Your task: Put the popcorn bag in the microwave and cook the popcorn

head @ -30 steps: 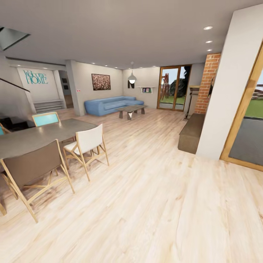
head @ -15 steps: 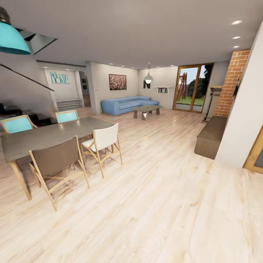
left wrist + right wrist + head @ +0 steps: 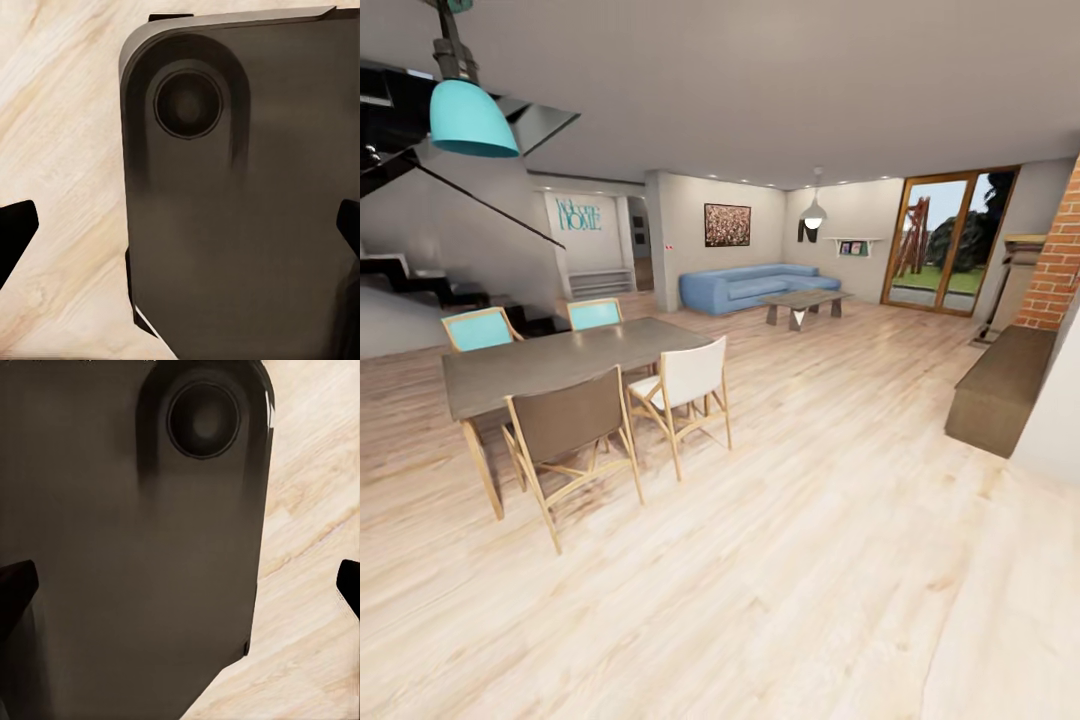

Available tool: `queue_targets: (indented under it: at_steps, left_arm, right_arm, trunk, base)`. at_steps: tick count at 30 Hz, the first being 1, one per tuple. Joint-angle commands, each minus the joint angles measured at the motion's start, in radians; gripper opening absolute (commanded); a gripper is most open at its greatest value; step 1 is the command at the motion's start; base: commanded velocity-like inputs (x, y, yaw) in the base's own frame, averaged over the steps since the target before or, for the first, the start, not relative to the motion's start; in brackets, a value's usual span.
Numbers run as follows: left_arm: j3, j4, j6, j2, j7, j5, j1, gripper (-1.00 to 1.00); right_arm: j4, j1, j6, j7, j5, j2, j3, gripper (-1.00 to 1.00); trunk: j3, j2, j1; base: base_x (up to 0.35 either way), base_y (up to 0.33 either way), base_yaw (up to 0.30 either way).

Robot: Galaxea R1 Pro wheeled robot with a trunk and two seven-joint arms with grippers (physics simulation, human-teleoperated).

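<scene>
I am in a wood-floored lounge, and the popcorn bag, the popcorn, the microwave and the kitchen countertop are out of view. In the left wrist view my left gripper (image 3: 182, 229) hangs over the robot's dark base (image 3: 247, 225) and the pale floor, its black fingertips (image 3: 15, 232) wide apart with nothing between them. My right gripper (image 3: 182, 585) stands the same way over the dark base (image 3: 135, 547), open and empty.
A grey dining table (image 3: 560, 365) with several chairs stands at the left, under a teal lamp (image 3: 472, 118). Behind it rises a dark staircase (image 3: 420, 285). A blue sofa (image 3: 755, 285) and a coffee table (image 3: 805, 300) stand far back. A dark bench (image 3: 1000, 385) sits right by a brick column (image 3: 1055, 270).
The head view has swung to the left: the table, sofa and glass doors have slid right in the picture, and the staircase and teal lamp have come into view.
</scene>
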Motion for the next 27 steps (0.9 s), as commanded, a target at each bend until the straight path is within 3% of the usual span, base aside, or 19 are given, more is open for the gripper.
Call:
queue_targets:
  at_steps: [1,27]
  left_arm:
    - [0.0,-0.001,-0.002,0.0,0.0,-0.001,0.0,1.0]
    - [-0.001,-0.001,-0.002,0.0,0.0,-0.001,0.0,1.0]
  right_arm:
    - [0.0,0.0,-0.006,0.0,0.0,0.0,0.0,1.0]
    - [0.004,0.0,-0.014,-0.001,0.0,0.0,0.001,1.0]
  trunk:
    - [-0.001,0.0,0.0]
    - [-0.001,0.0,0.0]
  base:
    - [0.0,0.0,0.285]
    - [0.0,0.0,0.285]
